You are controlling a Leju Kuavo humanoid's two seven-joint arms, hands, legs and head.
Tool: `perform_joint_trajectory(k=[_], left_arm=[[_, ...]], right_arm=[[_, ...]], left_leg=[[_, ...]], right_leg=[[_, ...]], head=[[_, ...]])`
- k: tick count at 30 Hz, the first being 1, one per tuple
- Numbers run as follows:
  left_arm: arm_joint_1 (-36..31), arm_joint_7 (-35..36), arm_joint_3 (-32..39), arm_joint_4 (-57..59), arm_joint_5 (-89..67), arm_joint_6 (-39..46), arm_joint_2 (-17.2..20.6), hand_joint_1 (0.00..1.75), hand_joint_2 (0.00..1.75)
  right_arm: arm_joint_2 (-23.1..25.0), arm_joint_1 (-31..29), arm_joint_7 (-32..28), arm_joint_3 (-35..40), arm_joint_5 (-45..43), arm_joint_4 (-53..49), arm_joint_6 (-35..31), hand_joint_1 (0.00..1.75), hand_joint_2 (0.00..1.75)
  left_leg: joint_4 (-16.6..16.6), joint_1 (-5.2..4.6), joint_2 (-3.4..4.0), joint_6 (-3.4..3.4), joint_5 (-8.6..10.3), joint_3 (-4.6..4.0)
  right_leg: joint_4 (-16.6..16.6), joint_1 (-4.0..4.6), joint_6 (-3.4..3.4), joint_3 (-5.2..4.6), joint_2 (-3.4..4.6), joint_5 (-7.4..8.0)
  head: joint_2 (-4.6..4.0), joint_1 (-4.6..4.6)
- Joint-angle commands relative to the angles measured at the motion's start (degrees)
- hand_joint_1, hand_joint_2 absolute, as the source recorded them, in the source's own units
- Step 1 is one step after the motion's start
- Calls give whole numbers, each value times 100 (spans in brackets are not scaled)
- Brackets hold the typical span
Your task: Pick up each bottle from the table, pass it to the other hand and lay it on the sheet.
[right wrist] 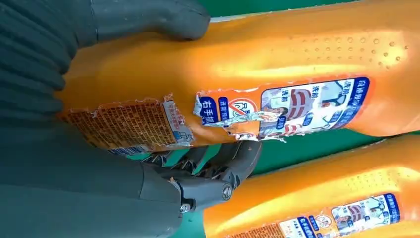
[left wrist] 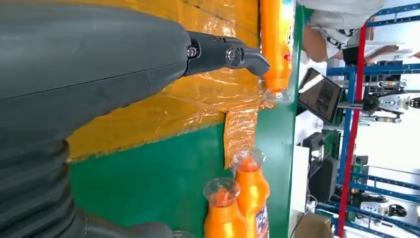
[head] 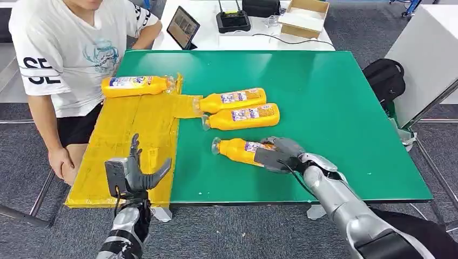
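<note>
Bottle (head: 240, 149) nearest me lies on its side on the green worktop (head: 335, 108), my right hand (head: 281, 154) wrapped round its base end, thumb on the near side, fingers (right wrist: 233, 163) on the far side. I should firm the grip before lifting; its orange plastic looks slick and its label is torn. My left hand (head: 135, 172) waits spread above the yellow sheet (head: 135, 129).

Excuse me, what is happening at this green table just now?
The robot's right hand grips an orange bottle lying on the green table. Its left hand waits open over the yellow sheet, where one bottle already lies. Two more bottles wait on the table.
</note>
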Motion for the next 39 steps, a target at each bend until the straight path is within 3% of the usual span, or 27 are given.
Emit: perform_joint_trajectory(k=[1,7,14,19,23,39], left_arm=[[-245,20,-93,454,37,-23,80,0,175],[-341,-19,-66,385,208,-59,117,0,175],[22,0,-162,-192,255,-124,27,0,175],[86,40,-329,-458,388,-85,-9,0,175],[83,62,-486,-574,524,-65,2,0,175],[82,84,-525,-590,564,-94,-1,0,175]], right_arm=[[-62,168,17,305,2,594,133,175,175],[-164,268,-421,297,-417,371,241,175,175],[840,1707,-1523,-1268,-881,-2611,-1792,175,175],[1374,2101,-2032,-1803,-837,-4108,-3095,175,175],[1500,2174,-2276,-1916,-941,-4314,-3522,175,175],[1508,2162,-2369,-1946,-965,-4233,-3604,175,175]], left_leg=[[-11,4,-14,6,2,15],[-7,5,-16,5,2,14],[-11,8,16,0,-8,26],[8,0,19,0,-13,-24],[5,3,0,6,-14,-36],[-2,-2,2,7,-10,-30]], right_leg=[[-14,8,-15,23,-21,-1],[-12,8,-13,24,-22,-2],[-11,12,-20,29,10,-2],[28,5,-25,-34,8,-13],[22,7,-17,-36,-6,-16],[9,2,-19,-28,-6,-11]], head=[[0,0],[0,0],[0,2],[0,-4],[0,-2],[0,-2]])
